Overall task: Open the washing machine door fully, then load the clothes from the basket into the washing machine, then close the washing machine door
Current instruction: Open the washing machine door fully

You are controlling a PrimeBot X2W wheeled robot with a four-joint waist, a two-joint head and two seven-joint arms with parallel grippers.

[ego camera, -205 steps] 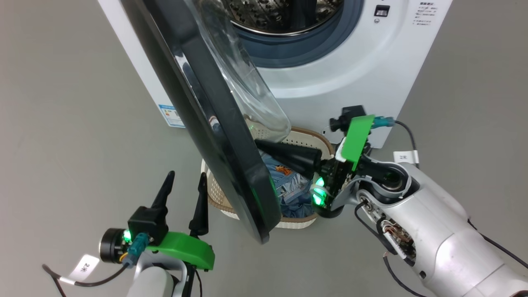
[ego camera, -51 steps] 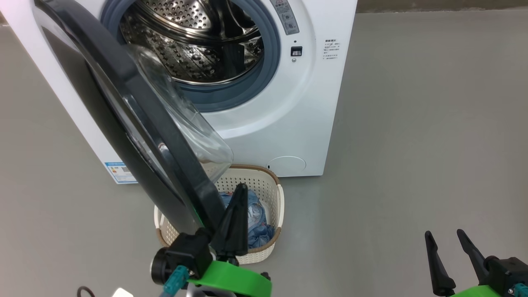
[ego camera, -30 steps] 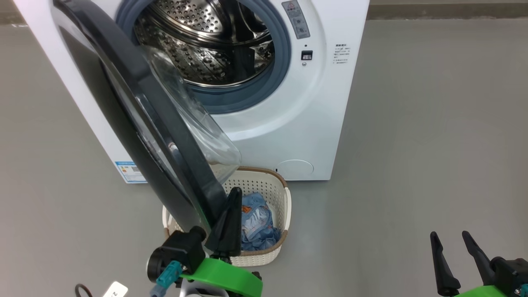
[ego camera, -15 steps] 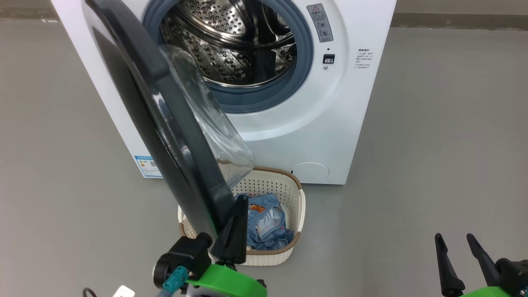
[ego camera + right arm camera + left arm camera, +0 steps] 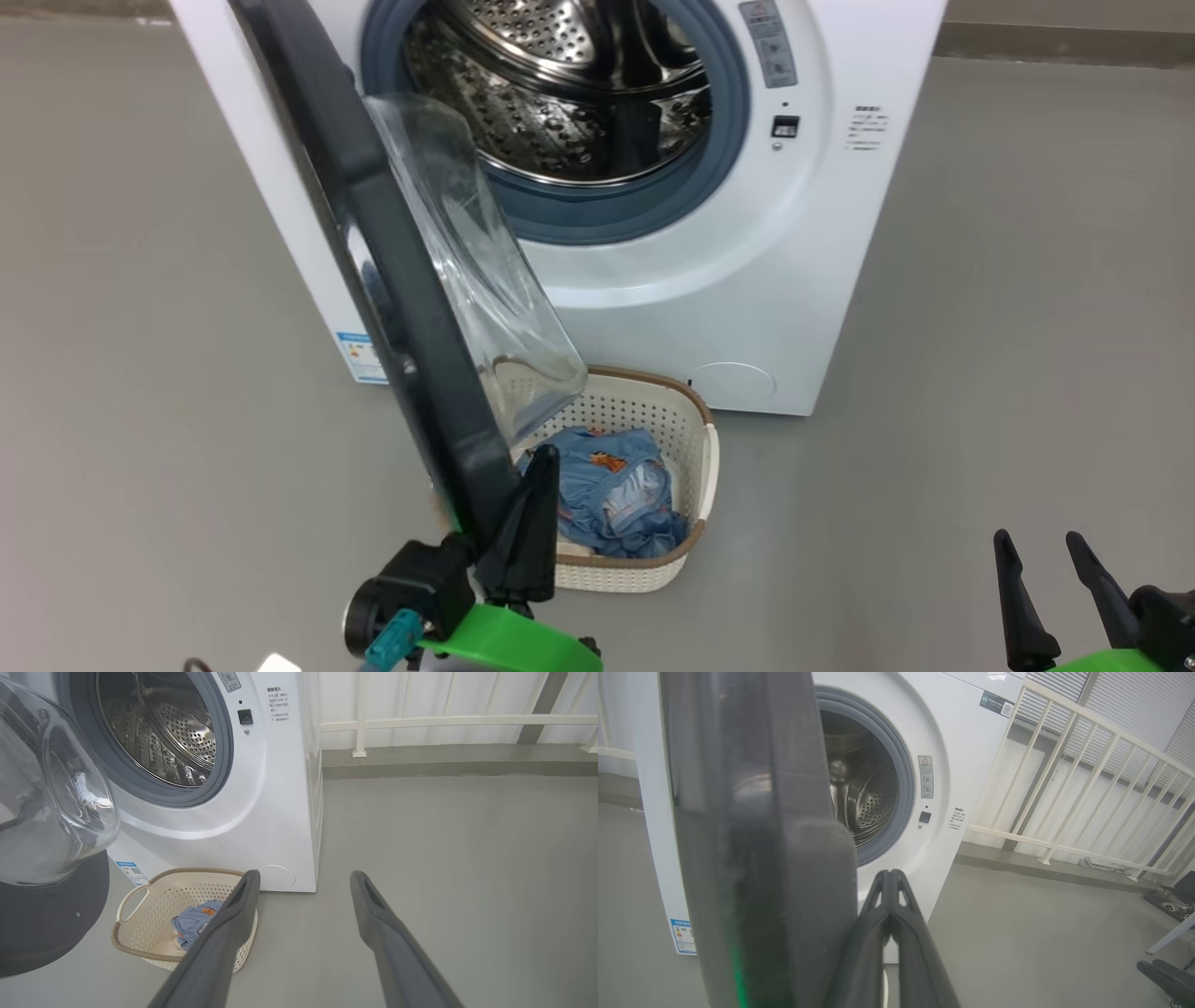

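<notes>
The left claw (image 5: pixel 544 455) has its two fingers pressed together with nothing between them. It stands close against the inner, glass side of the washing machine door (image 5: pixel 383 252), at the door's lower edge; whether they actually touch is hard to tell. In the left wrist view the door's black rim (image 5: pixel 752 835) rises just left of that claw (image 5: pixel 889 873). The door hangs partly open, edge-on to this claw. The washing machine (image 5: pixel 747 308) and its steel drum (image 5: pixel 579 93) are beyond the fingertips. The basket (image 5: pixel 698 415) sits on the floor just right of the left claw and under the door's domed glass, with the light blue clothes (image 5: pixel 611 490) bunched inside it. The right claw (image 5: pixel 1039 539) is well apart to the right, fingers spread and empty. In its wrist view, the basket (image 5: pixel 149 905) and clothes (image 5: pixel 194 917) lie left of that claw (image 5: pixel 305 875).
</notes>
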